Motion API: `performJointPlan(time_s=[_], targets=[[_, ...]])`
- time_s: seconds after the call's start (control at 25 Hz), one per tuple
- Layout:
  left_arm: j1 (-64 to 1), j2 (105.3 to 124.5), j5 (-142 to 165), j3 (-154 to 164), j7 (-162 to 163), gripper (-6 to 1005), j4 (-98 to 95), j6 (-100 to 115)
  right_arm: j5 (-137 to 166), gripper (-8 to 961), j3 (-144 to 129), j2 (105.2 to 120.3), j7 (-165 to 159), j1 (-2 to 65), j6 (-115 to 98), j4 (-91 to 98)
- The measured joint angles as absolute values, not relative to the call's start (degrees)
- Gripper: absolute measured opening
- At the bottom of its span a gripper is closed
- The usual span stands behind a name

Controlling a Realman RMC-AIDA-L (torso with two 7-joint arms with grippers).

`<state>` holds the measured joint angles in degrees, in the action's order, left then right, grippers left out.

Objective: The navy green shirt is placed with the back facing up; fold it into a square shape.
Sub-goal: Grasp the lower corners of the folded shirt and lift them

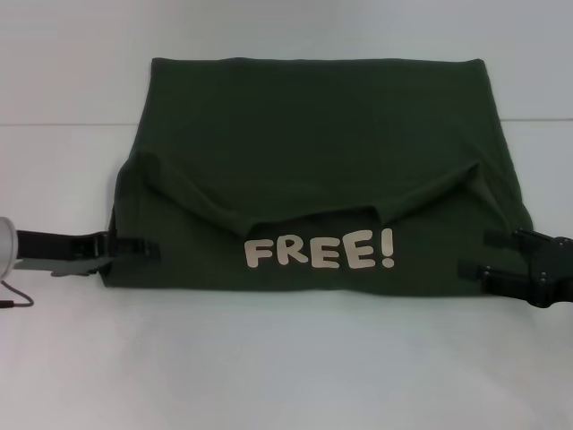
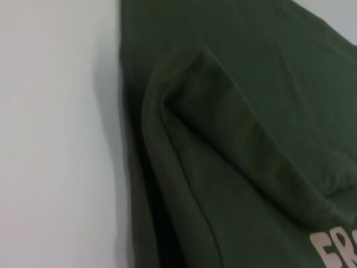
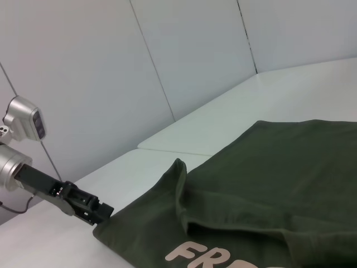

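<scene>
The navy green shirt (image 1: pixel 313 134) lies flat on the white table, its near part folded up so a pale "FREE!" print (image 1: pixel 318 252) faces up. A sleeve fold (image 2: pixel 223 111) ridges along its left side. My left gripper (image 1: pixel 148 245) rests at the shirt's near left corner, touching the cloth, and it shows at that corner in the right wrist view too (image 3: pixel 103 214). My right gripper (image 1: pixel 474 253) is open over the shirt's near right edge, its two fingers apart with nothing held between them.
The white table (image 1: pixel 286 376) reaches out from the shirt on all sides. White wall panels (image 3: pixel 184 61) stand behind it. A thin cable (image 1: pixel 16 300) hangs by the left arm.
</scene>
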<state>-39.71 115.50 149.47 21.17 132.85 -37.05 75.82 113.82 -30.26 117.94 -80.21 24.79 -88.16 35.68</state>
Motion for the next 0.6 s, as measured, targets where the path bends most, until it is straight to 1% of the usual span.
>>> performJointPlan(time_s=[0.44, 0.56, 0.6], targets=[[-40.4, 115.82, 149.1, 24.6, 132.9, 903, -37.7, 76.8, 113.5, 912, -30.0, 117.94, -80.4, 24.9, -87.9, 35.7], [-40.0, 116.46, 148.7, 24.7, 132.0, 902, -39.4, 76.4, 113.4, 912, -29.9, 117.95, -80.5, 24.9, -87.9, 35.7], [-39.9, 116.58, 148.7, 24.7, 132.0, 870, -39.7, 76.3, 113.4, 912, -29.8, 117.95, -80.5, 24.9, -87.9, 35.7]])
